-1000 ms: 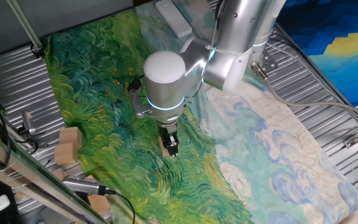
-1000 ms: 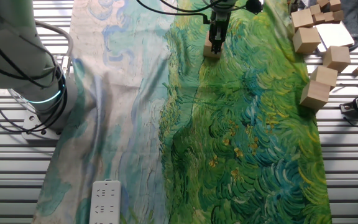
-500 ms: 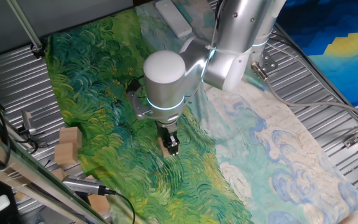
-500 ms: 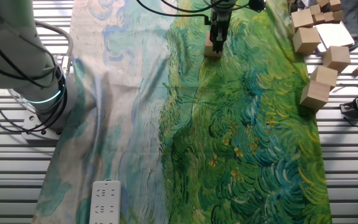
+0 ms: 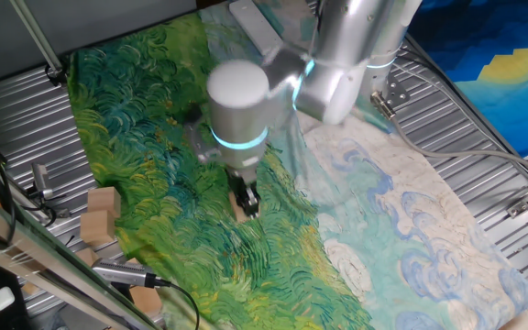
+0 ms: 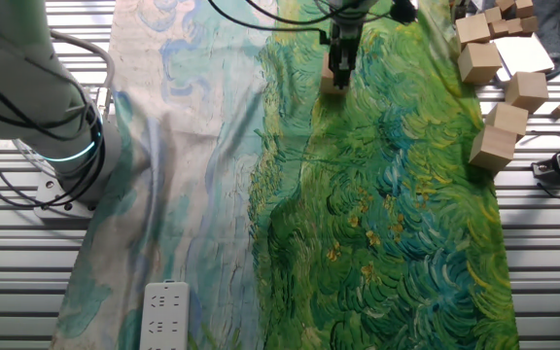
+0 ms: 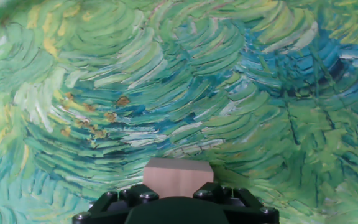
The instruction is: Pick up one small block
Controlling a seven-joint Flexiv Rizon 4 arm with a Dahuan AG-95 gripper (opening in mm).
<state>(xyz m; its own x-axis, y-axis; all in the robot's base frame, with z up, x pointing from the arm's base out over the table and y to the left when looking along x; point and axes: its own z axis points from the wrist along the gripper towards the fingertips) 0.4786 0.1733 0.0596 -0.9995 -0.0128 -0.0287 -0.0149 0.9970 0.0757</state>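
The small block (image 7: 178,177) is a plain tan wooden cube held between my fingers at the bottom of the hand view, above the green painted cloth (image 7: 166,93). In one fixed view my gripper (image 5: 246,202) points straight down over the cloth with the block (image 5: 238,210) at its tips. In the other fixed view the gripper (image 6: 338,72) is near the top edge with the block (image 6: 330,80) in it. The gripper is shut on the block. Whether the block touches the cloth is not clear.
Several look-alike tan cubes (image 6: 499,146) lie on the metal slats beside the cloth, also seen in one fixed view (image 5: 99,225). A white power strip (image 6: 163,313) lies on the pale end of the cloth. The arm's base (image 6: 37,117) stands at the left.
The arm has shifted slightly, blurred in one fixed view, and the gripper with the block has risen a little from where it was.
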